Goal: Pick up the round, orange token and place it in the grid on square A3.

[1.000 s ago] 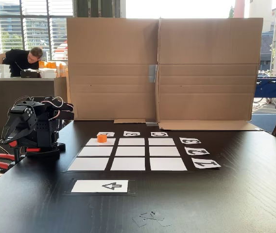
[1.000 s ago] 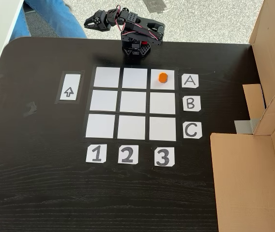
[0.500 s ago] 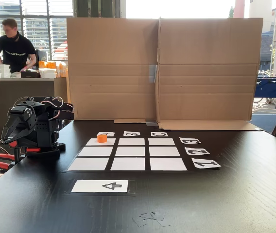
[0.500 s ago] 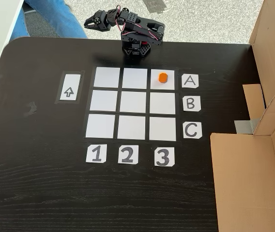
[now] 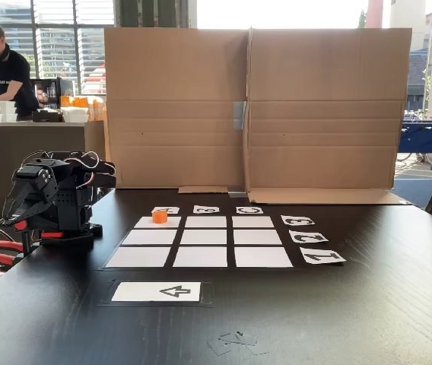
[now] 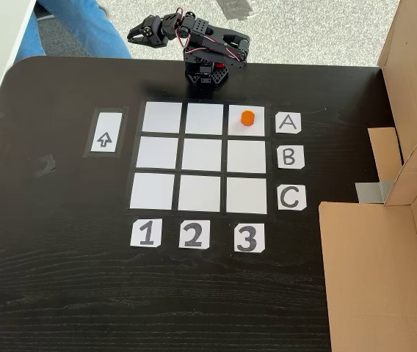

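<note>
My arm sits folded at the table edge, tool (image 6: 136, 32) state unclear; the orange token (image 6: 247, 117) rests on square A3 (image 6: 247, 127), placement seemingly done.

One fixed view looks low across the table (image 5: 368, 304); another looks straight down; both share the grid (image 6: 201, 156)

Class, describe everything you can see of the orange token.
The token is a small, short, bright orange cylinder with a flat top, plastic-looking and plain. It stands upright on square A3, the corner cell in line with the A and 3 labels, well inside its edges. Nothing else touches it; the folded arm's gripper is well away.
</note>
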{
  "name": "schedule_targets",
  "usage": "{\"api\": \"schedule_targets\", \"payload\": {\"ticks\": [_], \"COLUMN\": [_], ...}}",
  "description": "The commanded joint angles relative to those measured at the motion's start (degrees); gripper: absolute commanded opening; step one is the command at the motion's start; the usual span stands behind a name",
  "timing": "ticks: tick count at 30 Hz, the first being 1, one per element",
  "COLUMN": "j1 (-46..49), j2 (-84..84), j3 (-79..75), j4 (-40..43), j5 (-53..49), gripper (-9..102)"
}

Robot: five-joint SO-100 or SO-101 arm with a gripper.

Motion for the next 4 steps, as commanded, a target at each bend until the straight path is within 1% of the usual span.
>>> {"api": "schedule_targets", "payload": {"ticks": [1, 4], "j1": [0.00, 0.00], "j2": [0.53, 0.53], "j3": [-0.26, -0.26], "j4": [-0.97, -0.97], "j5": [0.44, 0.44], "gripper": [-1, -1]}}
